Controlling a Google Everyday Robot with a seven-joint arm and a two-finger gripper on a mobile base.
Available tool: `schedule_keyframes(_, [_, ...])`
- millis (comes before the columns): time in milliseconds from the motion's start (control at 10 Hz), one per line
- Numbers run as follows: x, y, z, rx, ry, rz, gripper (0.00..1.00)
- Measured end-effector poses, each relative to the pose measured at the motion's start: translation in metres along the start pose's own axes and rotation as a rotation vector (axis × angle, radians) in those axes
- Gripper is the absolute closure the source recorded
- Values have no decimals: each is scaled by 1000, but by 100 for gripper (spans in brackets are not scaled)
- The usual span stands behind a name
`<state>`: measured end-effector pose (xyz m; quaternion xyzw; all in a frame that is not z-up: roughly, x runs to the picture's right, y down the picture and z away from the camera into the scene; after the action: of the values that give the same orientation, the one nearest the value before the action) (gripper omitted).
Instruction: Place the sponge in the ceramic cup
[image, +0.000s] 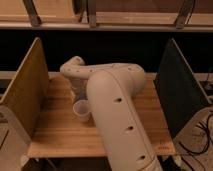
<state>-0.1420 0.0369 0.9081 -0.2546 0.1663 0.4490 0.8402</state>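
Arm (117, 117) reaches across the wooden table (55, 131); the gripper (75, 93) hangs just above and behind the ceramic cup (81, 109), between tan panel (25, 92) and dark panel (180, 90)
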Motion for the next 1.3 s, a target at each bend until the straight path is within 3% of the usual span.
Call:
schedule_keyframes(300, [-12,-14,-61,81,-137,1,100])
schedule_keyframes(600, [-2,-8,-123,166,-256,-21,100])
schedule_keyframes(900, [38,8,-146,211,-291,-17,100])
schedule_keyframes(1200, [82,18,-138,204,-264,33,100])
schedule_keyframes(1300, [85,18,-137,203,-260,38,100])
